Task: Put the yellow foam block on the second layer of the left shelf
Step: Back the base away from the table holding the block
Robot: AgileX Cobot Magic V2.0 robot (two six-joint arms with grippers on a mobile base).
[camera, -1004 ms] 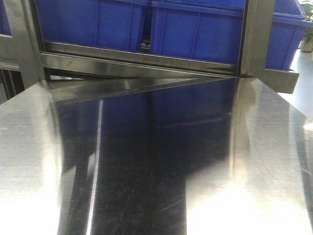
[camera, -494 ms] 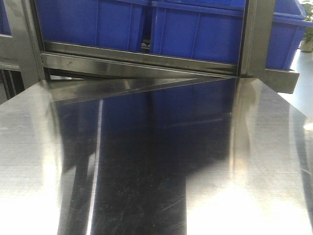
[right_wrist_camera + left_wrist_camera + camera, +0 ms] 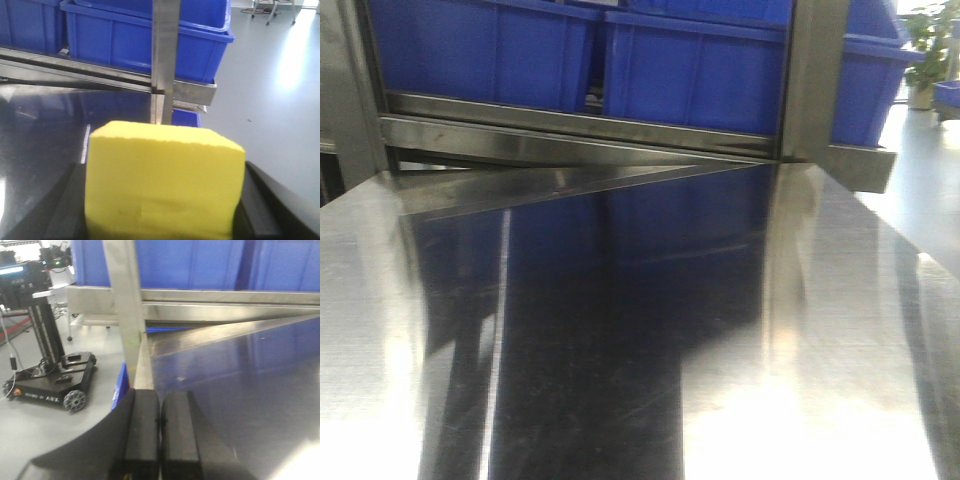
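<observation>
Right gripper (image 3: 165, 210) clamps the bright yellow matte foam cube (image 3: 162, 180) between its dark fingers (image 3: 272, 207), one at each side of the cube. The shiny stainless steel tabletop (image 3: 620, 330) shows behind it to the left. Left gripper (image 3: 160, 430) is clenched on nothing, its two black pads (image 3: 142, 425) pressed together near the tabletop's left edge. Beyond the tabletop stands a grey metal shelf frame (image 3: 810, 80), and its rail carries large blue plastic bins (image 3: 690, 80) side by side. A black wheeled robot base (image 3: 55, 380) stands on the grey floor (image 3: 30, 425), left of the shelf.
</observation>
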